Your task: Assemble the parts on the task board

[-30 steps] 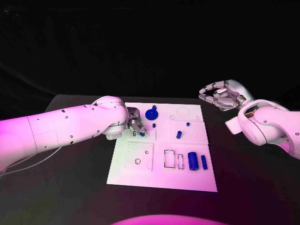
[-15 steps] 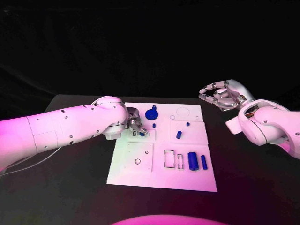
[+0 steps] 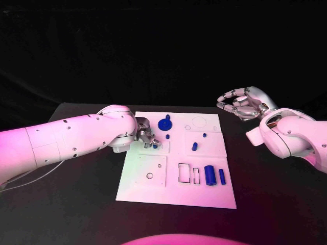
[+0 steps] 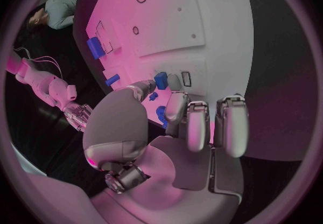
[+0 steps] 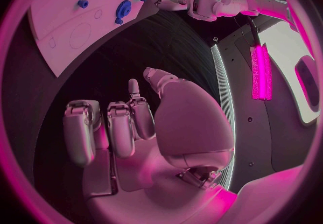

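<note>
Left hand [image 3: 147,137] shifted slightly, fingers pinching a half-hidden blue part [image 4: 161,80]; right hand [image 3: 241,103] curled, holding nothing.

Black table [image 3: 281,194]; white task board [image 3: 145,189] lies flat at its middle.

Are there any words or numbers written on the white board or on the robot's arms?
None can be read.
The task board carries only outlined shapes, no letters or numbers.
The blue parts have no markings that show.
The left arm and right arm show only small dark dots, no writing.
</note>
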### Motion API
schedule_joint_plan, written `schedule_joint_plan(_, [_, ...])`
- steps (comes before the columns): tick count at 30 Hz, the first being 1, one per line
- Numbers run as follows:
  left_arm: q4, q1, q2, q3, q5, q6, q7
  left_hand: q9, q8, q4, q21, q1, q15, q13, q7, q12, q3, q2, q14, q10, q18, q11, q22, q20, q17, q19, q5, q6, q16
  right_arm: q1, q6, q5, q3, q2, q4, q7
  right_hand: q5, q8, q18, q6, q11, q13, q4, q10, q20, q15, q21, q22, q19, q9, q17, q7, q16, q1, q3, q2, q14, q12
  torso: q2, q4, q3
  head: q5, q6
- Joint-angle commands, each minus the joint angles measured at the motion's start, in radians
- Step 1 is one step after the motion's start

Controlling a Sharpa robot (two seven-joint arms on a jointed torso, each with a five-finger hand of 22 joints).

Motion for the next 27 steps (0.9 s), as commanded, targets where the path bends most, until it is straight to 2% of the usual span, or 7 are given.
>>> schedule_joint_plan(1, [0.008,-0.001,-0.002,0.003,0.030,-0.013,0.001,-0.002,-0.008,0.002,0.003,-0.012,-0.008,0.001,0.003,0.003,-0.024,0.008,0.104,0.005,-0.008,0.001,0.135,-0.007,0.263,0.047,-0.036,0.005,0.004,0.000,0.001,-0.004,0.000,0.000,-0.001,0.010,-0.006,0.004,0.012,-0.008,-0.002,0.088,0.005,-0.007,0.000,-0.002,-0.006,0.192,0.041,0.001,0.143,0.000,-0.006,-0.009,0.001,-0.004,0.074,-0.004,-0.001,0.0010,-0.0001,0.000,0.001])
schedule_joint_plan(6, [0.021,0.000,-0.012,0.011,0.064,-0.033,0.009,-0.003,-0.010,0.003,0.003,-0.016,-0.008,-0.008,0.004,-0.006,-0.034,0.012,0.104,-0.001,-0.008,0.001,0.135,-0.008,0.263,0.047,-0.044,0.002,0.004,0.000,0.000,-0.004,0.000,0.000,-0.004,0.010,-0.006,0.004,0.012,-0.008,-0.002,0.088,0.005,-0.007,0.000,-0.002,-0.006,0.192,0.041,0.001,0.143,0.000,-0.006,-0.009,0.001,-0.004,0.074,-0.004,-0.002,0.0007,-0.0006,-0.002,0.001])
schedule_joint_plan(12, [0.040,0.005,-0.032,0.033,0.100,-0.057,0.020,-0.003,-0.015,0.001,-0.002,-0.007,-0.006,-0.029,0.007,-0.025,-0.040,0.015,0.104,-0.014,-0.006,0.004,0.126,-0.009,0.263,0.042,-0.044,-0.009,0.004,0.000,0.000,-0.004,0.000,0.002,-0.014,0.010,-0.006,0.004,0.012,-0.008,-0.002,0.088,0.005,-0.007,0.000,-0.002,-0.006,0.192,0.041,0.001,0.143,0.000,-0.006,-0.009,0.001,-0.004,0.074,-0.004,-0.003,0.0010,0.0003,-0.001,0.006])
schedule_joint_plan(19, [0.051,0.023,-0.062,0.057,0.143,-0.093,0.048,-0.009,-0.037,0.000,-0.034,0.033,0.005,-0.116,0.024,-0.106,-0.055,0.019,0.104,-0.074,0.006,0.019,0.071,-0.002,0.263,0.015,-0.038,-0.047,0.004,0.000,-0.002,-0.003,0.000,0.001,-0.025,0.013,-0.008,0.005,0.012,-0.008,-0.002,0.087,0.006,-0.008,0.000,-0.002,-0.008,0.191,0.040,0.001,0.142,0.000,-0.006,-0.010,0.001,-0.004,0.074,-0.005,-0.003,0.0009,0.0005,-0.004,0.019])
schedule_joint_plan(22, [0.052,0.028,-0.073,0.061,0.176,-0.112,0.073,-0.011,-0.046,0.000,-0.051,0.050,0.011,-0.155,0.031,-0.141,-0.061,0.022,0.104,-0.101,0.012,0.025,0.042,0.003,0.263,0.001,-0.037,-0.060,0.004,0.000,-0.004,0.000,0.000,0.002,-0.030,0.017,-0.008,0.005,0.013,-0.008,-0.002,0.085,0.006,-0.010,0.000,-0.002,-0.010,0.189,0.038,0.001,0.140,0.000,-0.007,-0.010,0.001,-0.004,0.073,-0.007,-0.002,-0.0002,-0.0002,-0.005,0.025])
schedule_joint_plan(24, [0.052,0.030,-0.078,0.062,0.195,-0.120,0.089,-0.022,-0.066,0.001,-0.081,0.070,0.020,-0.234,0.043,-0.216,-0.064,0.027,0.104,-0.155,0.022,0.036,-0.005,0.011,0.262,-0.023,-0.035,-0.082,0.003,-0.001,-0.004,0.001,0.000,0.001,-0.030,0.018,-0.008,0.008,0.019,-0.009,-0.004,0.041,0.005,-0.052,-0.001,-0.003,-0.030,0.174,0.024,0.003,0.113,-0.002,-0.017,-0.005,0.006,-0.001,0.066,-0.047,-0.002,-0.0003,-0.0007,-0.009,0.029])
schedule_joint_plan(27, [0.050,0.031,-0.085,0.063,0.219,-0.125,0.109,-0.025,-0.070,-0.001,-0.087,0.085,0.022,-0.248,0.045,-0.228,-0.063,0.029,0.102,-0.163,0.024,0.038,-0.013,0.014,0.257,-0.026,-0.034,-0.084,-0.002,-0.001,-0.003,0.002,0.000,-0.001,-0.030,0.018,-0.007,0.009,0.020,-0.009,-0.005,0.024,0.004,-0.066,-0.001,-0.003,-0.035,0.170,0.021,0.004,0.109,-0.002,-0.019,-0.003,0.009,0.000,0.065,-0.062,-0.001,0.0010,-0.0013,-0.012,0.034])
